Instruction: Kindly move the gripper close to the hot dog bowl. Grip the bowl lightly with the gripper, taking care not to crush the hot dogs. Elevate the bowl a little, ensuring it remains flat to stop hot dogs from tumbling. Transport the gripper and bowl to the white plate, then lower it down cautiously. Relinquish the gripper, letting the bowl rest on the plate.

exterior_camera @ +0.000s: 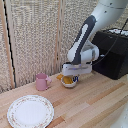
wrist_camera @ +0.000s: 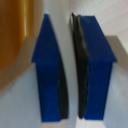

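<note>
Gripper (exterior_camera: 71,79) is sitting down on the hot dog bowl (exterior_camera: 69,83) on the tabletop (exterior_camera: 95,102) beside the pink mug (exterior_camera: 42,81), blue fingers (wrist_camera: 95,70) pinching a thin white edge, probably the stiff, slippery rim; bowl is looking light, hot dogs (exterior_camera: 61,77) loose, white plate (exterior_camera: 30,111) well apart.

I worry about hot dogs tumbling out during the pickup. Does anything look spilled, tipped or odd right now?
Nothing stands out. The hot dog bowl sits level on the wooden table under the pincer, with no food on the wood around it. The pink mug stands upright, and the white plate lies flat.
</note>
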{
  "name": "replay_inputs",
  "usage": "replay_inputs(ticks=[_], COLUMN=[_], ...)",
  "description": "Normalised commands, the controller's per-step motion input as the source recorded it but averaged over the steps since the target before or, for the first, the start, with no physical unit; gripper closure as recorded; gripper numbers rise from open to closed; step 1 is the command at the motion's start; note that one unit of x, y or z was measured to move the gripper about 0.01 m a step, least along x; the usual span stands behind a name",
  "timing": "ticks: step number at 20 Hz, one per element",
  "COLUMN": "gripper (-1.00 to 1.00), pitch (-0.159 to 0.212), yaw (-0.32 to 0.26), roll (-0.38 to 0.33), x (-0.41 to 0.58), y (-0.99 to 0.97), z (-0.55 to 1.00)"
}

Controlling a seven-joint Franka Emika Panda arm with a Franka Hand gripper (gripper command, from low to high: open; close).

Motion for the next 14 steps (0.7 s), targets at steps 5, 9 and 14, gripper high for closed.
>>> replay_inputs(ticks=[5,9,14], gripper=[1.0,1.0,1.0], pitch=[0.0,0.003,0.035], yaw=[0.096,0.138,0.108], roll=[0.177,0.175,0.168], x=[0.0,0.154,0.353], y=[-0.03,0.01,0.32], z=[0.71,0.71,0.66])
